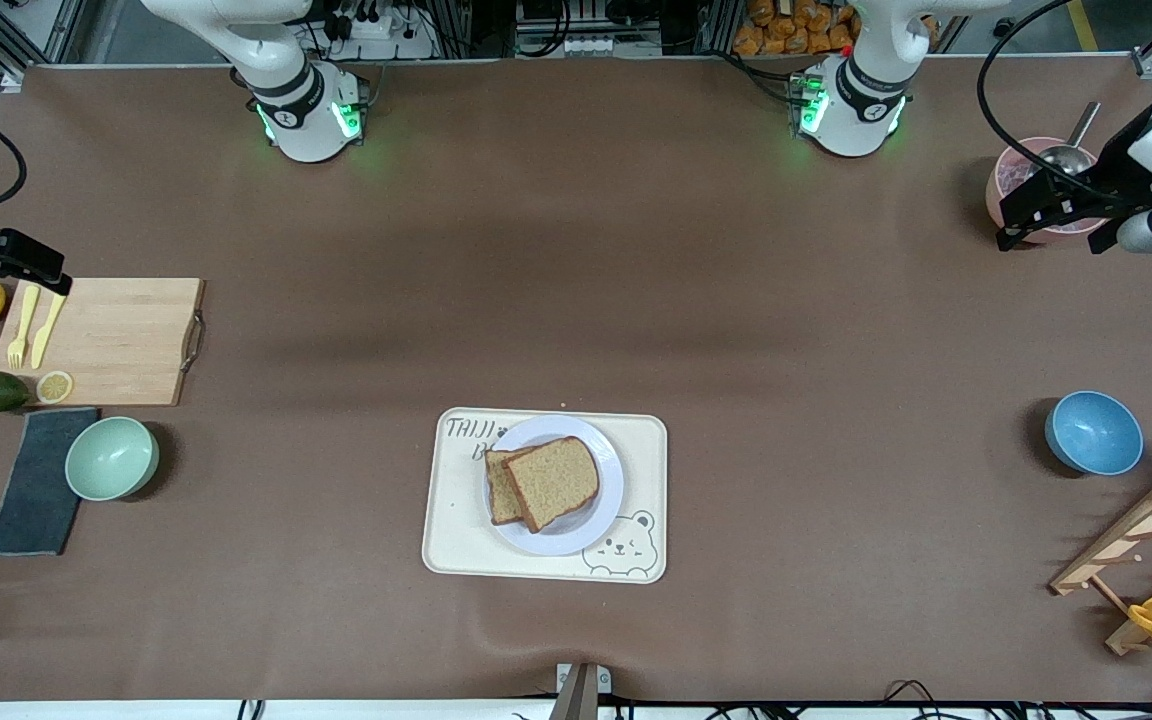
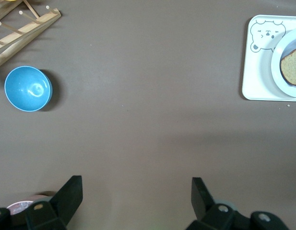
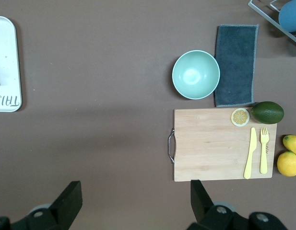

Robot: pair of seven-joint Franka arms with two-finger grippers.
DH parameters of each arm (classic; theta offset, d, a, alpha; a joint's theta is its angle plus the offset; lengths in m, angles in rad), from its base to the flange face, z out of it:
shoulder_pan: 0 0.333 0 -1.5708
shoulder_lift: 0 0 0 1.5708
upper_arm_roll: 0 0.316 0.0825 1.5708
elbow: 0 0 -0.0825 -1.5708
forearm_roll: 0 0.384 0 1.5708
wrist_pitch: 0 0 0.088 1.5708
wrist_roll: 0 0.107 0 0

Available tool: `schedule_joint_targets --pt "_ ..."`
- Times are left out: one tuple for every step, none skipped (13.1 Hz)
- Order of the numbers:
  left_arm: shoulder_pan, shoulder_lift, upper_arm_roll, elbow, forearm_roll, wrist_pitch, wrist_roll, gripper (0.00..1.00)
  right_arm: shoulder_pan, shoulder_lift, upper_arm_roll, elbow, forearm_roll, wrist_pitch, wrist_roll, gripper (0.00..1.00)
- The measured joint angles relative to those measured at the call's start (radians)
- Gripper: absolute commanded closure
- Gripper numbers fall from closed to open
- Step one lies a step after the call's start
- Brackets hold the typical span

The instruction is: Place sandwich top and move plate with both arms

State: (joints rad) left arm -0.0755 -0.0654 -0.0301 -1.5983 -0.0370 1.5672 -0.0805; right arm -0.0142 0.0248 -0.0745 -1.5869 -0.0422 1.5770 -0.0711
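The left gripper [image 1: 1051,215] hangs with its jaws spread wide and nothing between them, high over the table at the left arm's end, near a pink bowl [image 1: 1011,185] that holds a metal scoop [image 1: 1071,150]. In the left wrist view its two black fingers [image 2: 71,194] stand well apart over bare brown cloth; the blue bowl [image 2: 28,88] and a wooden rack [image 2: 23,28] lie well clear of the jaws.

The right gripper [image 1: 11,255] waits at the right arm's end, over the edge of a wooden cutting board [image 1: 116,340]. Its jaws are open and empty too, as the right wrist view shows [image 3: 133,203]. Near them on the board lie a yellow knife [image 3: 251,153], a yellow fork [image 3: 264,149] and a lemon slice [image 3: 240,117]; an avocado [image 3: 267,112] and two lemons [image 3: 288,163] sit just off the board. A green bowl [image 3: 195,74] and a dark cloth [image 3: 236,64] lie beside it.

The plate [image 1: 608,500] rests on a cream tray [image 1: 461,540] mid-table, well apart from both sets of jaws. The sandwich top [image 1: 561,480] lies on it, overlapping a second slice [image 1: 499,490] underneath; whether anything lies between the slices I cannot tell.
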Motion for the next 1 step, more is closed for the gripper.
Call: schedule_joint_targets --pt "-0.001 -0.002 -0.002 -0.001 0.0 -0.001 0.0 0.0 0.0 0.0 0.0 0.0 0.0 0.0 0.0 0.0"
